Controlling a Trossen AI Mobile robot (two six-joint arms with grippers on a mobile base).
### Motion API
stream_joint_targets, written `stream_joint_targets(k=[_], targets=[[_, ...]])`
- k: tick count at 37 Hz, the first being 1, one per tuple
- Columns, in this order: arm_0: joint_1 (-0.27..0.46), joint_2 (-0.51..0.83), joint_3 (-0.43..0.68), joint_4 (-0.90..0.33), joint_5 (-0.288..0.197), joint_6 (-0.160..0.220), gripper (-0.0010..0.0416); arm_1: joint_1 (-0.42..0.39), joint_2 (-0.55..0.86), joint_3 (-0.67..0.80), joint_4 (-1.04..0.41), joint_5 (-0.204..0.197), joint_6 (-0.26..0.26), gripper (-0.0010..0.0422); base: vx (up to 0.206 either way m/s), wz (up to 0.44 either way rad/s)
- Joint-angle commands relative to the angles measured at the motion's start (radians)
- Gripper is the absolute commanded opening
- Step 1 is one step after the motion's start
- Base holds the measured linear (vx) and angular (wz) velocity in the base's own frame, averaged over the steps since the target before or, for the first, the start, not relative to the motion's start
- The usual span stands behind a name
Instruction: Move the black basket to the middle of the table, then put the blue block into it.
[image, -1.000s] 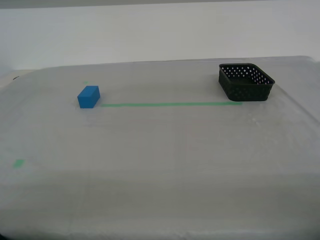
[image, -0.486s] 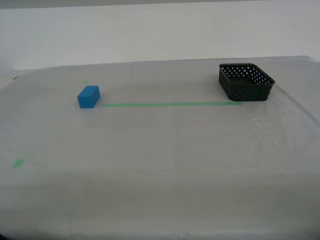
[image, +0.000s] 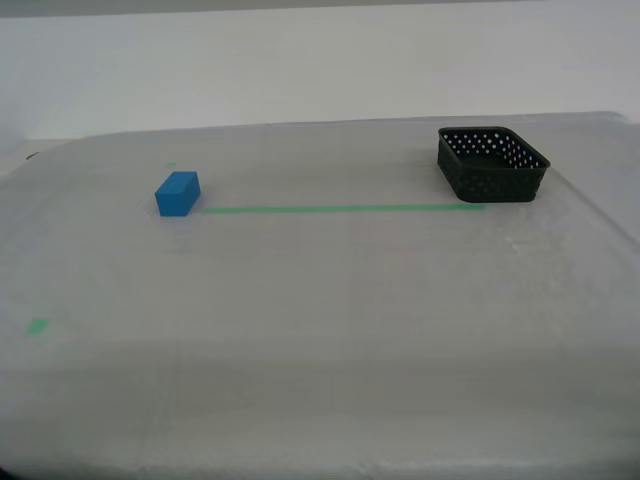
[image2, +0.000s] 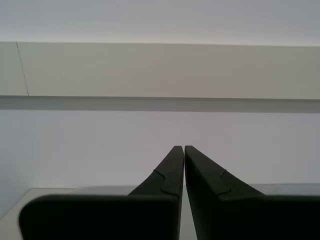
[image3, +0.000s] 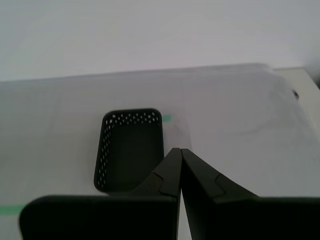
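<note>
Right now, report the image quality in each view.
Exterior view: soft, hazy, flat light; blue block and black basket cast only faint shadows. First wrist view: basket sharp, my first tool dark. Second wrist view: only my second tool against a blank wall.

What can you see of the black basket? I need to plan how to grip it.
The black basket is a small, rectangular, open-topped container that looks like plastic, with rounded corners and walls dotted with holes. It stands upright and empty on the table, toward the far side at the exterior view's right, at the end of the green tape line. Nothing grips it. My first gripper hovers near it, jaws closed.
</note>
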Motion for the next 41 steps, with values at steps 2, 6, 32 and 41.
stream_joint_targets(k=[2,6,32,41], targets=[[0.001,0.057,0.094,-0.132,-0.006,0.006,0.0000,0.000,0.000,0.000,0.004,0.000,0.002,0.0000,0.000,0.000],[0.002,0.093,0.158,-0.212,-0.008,0.017,0.0000,0.000,0.000,0.000,0.005,0.000,0.002,0.0000,0.000,0.000],[0.013,0.381,0.535,-0.615,-0.040,0.019,0.0000,0.000,0.000,0.000,0.004,0.000,0.002,0.0000,0.000,0.000],[0.014,0.481,0.640,-0.703,-0.084,0.019,0.0000,0.000,0.000,0.000,0.004,0.000,0.002,0.0000,0.000,0.000]])
